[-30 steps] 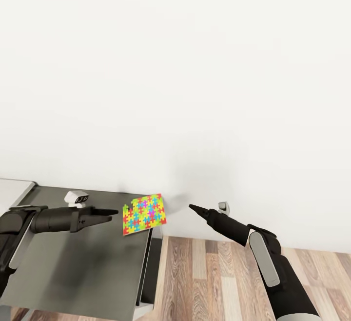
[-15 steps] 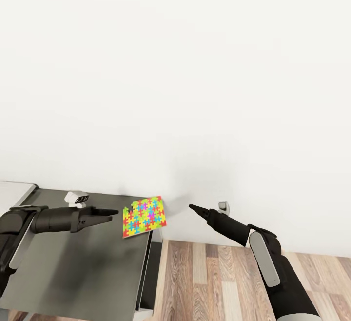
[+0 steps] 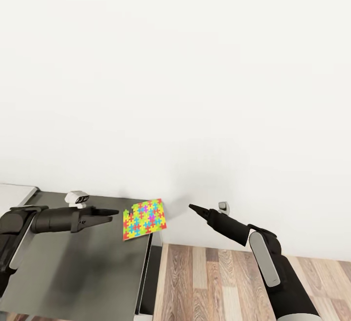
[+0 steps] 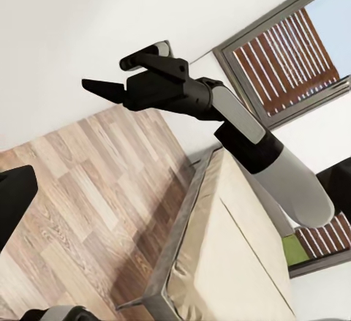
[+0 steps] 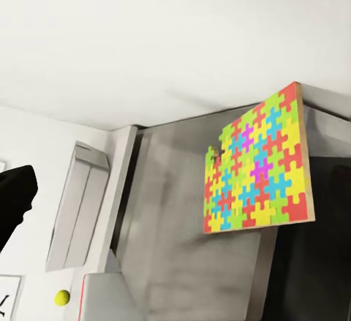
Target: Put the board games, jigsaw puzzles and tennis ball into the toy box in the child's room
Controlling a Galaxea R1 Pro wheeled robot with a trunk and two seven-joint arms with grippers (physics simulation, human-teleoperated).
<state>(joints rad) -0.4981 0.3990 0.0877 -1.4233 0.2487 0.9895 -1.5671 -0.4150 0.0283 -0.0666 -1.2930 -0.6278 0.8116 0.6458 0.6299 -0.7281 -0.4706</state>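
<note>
Head view tilted slightly up, jigsaw puzzle (image 3: 144,219) unmoved on table (image 3: 73,267), both claws open.

Table (image 3: 87,272): dark grey, looks like brushed metal, dull sheen with soft reflections. Jigsaw puzzle (image 3: 144,218): flat card or board, matt, bright printed colours, reddish edge. Floor (image 3: 219,282): wood planks, visible grain, satin finish. Wall (image 3: 195,67): smooth matt white. Left gripper (image 3: 111,211) and right gripper (image 3: 191,207): matt black plastic; right forearm has a smooth grey panel. Tennis ball (image 5: 63,297): yellow, finish too small to tell.
</note>
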